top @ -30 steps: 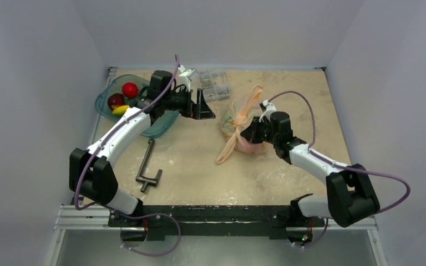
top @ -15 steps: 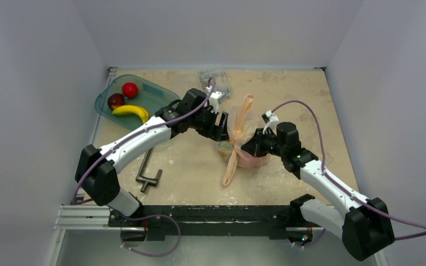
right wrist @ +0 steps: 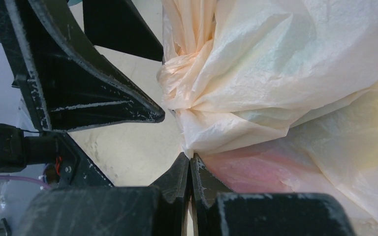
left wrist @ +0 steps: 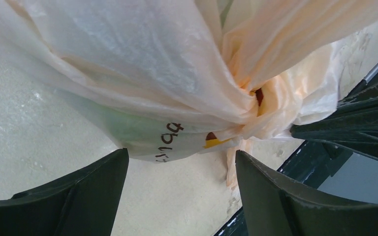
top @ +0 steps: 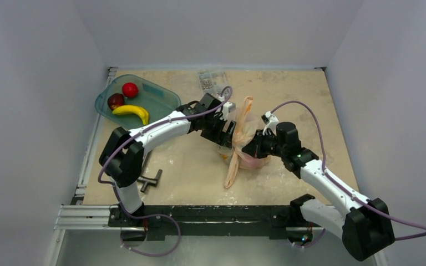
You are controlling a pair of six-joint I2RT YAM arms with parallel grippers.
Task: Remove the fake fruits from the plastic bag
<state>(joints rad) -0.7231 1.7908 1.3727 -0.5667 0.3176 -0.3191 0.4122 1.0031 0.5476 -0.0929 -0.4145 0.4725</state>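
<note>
We had the plastic bag [top: 246,145] mid-frame, fake fruits [right wrist: 275,169] showing only as tints through its film. The right pincer [right wrist: 190,158] was clamped shut on the film and the left pincer [left wrist: 179,156] stood wide at the bunched neck. Our call: right holds steady, left works the neck open without snagging film.

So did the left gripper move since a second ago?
Yes. The left gripper swung right and nearer the arm bases, away from the teal tray, and is now open at the plastic bag.
</note>
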